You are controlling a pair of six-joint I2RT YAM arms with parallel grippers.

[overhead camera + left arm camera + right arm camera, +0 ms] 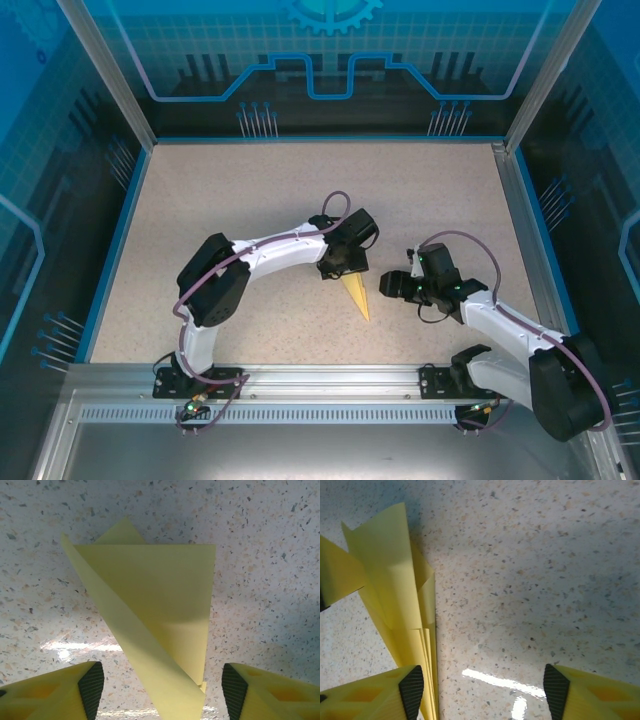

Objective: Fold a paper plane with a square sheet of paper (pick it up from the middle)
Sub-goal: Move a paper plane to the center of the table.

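Left gripper [340, 268]: yours hangs spread over the paper plane [357, 298] at table [200, 200] middle.
Right gripper [390, 285]: spread beside it.
Hidden: plane's wide end.

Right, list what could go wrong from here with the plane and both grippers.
1. The left gripper stands open around the plane; closing there could flatten or crumple its raised flaps.
2. One finger of the right gripper sits right beside the plane's folded edge; a sideways move could shove it or spread the layers.
3. The layers look loose and fanned, so the folds may spring open.
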